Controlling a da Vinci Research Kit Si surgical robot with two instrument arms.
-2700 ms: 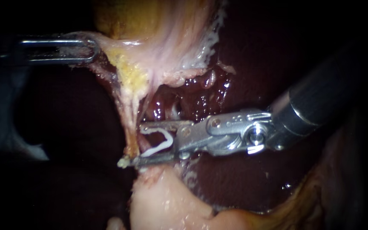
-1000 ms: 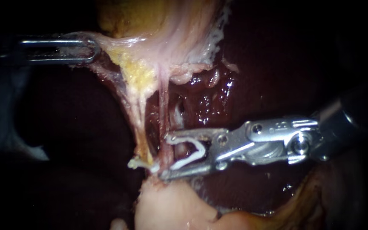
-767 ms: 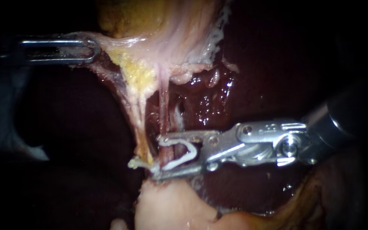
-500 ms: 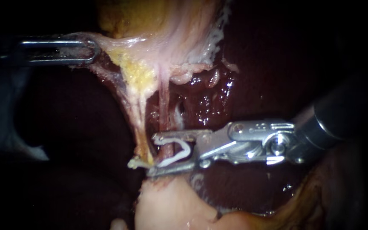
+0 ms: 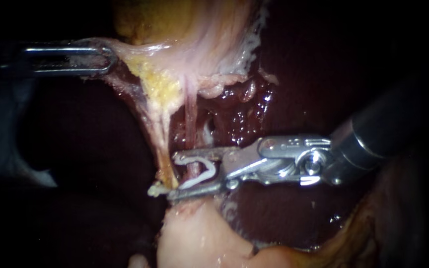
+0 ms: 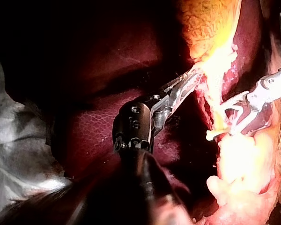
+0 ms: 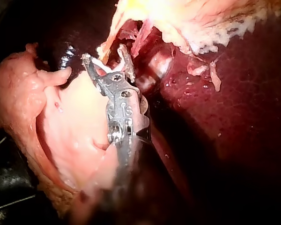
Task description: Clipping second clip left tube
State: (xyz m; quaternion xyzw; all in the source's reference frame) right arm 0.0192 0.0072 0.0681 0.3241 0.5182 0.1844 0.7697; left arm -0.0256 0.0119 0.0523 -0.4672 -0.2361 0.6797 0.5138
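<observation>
Steel jaws of my right instrument [image 5: 174,176] are standing apart, holding an open white clip [image 5: 209,170] that is in front of the thin pink tube [image 5: 190,134]; judging by the gap, the squeeze is not yet happening. The clip's mouth is pointing toward the view's left, lying across the tube, which is running top to bottom. My left instrument [image 5: 104,59] is clamping pale tissue [image 5: 135,49] above.

Left instrument [image 5: 109,59] tight, right instrument [image 5: 173,177] half-closed

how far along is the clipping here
Done: left instrument grips the gallbladder, stretching the tube; what looks like a closed clip sits beside it. In hand: right instrument holds an open clip just short of the tube. To do: bring it around the tube, squeeze it shut, release.
</observation>
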